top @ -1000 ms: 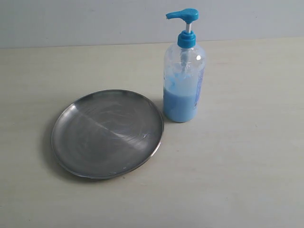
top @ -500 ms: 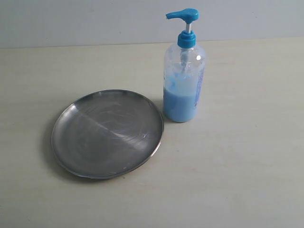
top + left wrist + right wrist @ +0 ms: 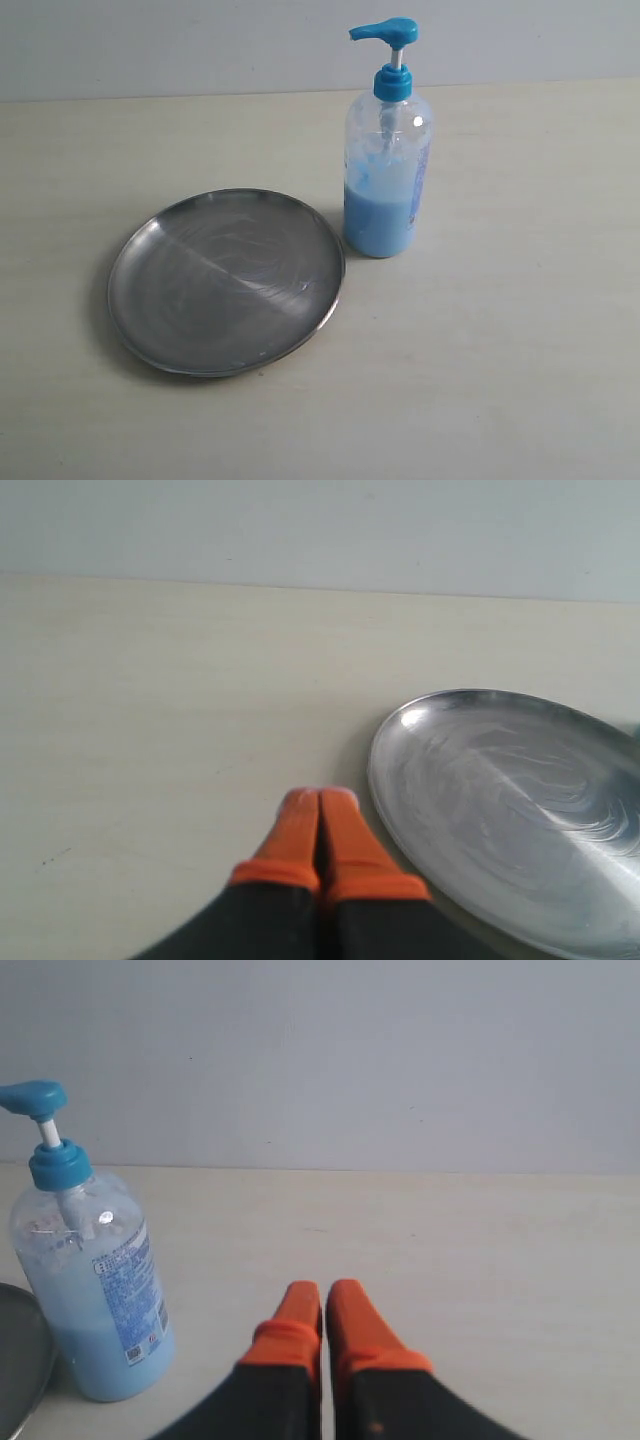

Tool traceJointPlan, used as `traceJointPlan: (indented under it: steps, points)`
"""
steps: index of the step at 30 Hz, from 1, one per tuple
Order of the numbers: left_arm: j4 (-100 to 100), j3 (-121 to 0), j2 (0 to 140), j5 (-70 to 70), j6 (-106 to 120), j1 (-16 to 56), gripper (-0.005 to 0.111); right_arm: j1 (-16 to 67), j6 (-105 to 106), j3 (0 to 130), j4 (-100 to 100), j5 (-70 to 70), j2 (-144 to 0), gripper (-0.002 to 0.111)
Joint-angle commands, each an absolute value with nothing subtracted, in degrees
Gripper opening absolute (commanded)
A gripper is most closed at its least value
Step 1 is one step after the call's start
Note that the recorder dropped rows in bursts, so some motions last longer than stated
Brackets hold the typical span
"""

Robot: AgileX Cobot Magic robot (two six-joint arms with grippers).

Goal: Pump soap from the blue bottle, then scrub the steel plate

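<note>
The steel plate (image 3: pixel 226 281) lies on the pale table, left of the blue bottle (image 3: pixel 387 170). The bottle stands upright, its pump head (image 3: pixel 385 32) up and pale blue soap (image 3: pixel 378 223) filling its lower part. Neither arm shows in the exterior view. In the left wrist view my left gripper (image 3: pixel 320 797) is shut, orange fingertips together with nothing between them, just beside the rim of the steel plate (image 3: pixel 510 810). In the right wrist view my right gripper (image 3: pixel 323 1290) is shut and empty, a short way from the blue bottle (image 3: pixel 90 1280).
A pale wall (image 3: pixel 200 45) runs behind the table's far edge. The edge of the steel plate (image 3: pixel 18 1360) shows beside the bottle in the right wrist view.
</note>
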State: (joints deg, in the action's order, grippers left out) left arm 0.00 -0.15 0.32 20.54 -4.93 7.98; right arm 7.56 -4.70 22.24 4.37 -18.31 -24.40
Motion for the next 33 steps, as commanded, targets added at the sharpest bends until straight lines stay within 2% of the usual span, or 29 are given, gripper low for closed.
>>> traceJointPlan:
  steps: [1,14,33]
  points:
    - [-0.32,0.00,0.00,20.27,-4.76,7.81,0.000,7.20,-4.72,23.78,4.76,-17.25,-26.87,0.007]
    - [-0.32,0.00,0.00,20.27,-4.76,7.81,0.000,7.20,-4.72,23.90,4.76,-16.18,-32.95,0.007]
    - [-0.32,0.00,0.00,20.27,-4.76,7.81,0.000,7.20,-4.72,23.90,4.17,-16.04,-33.14,0.007]
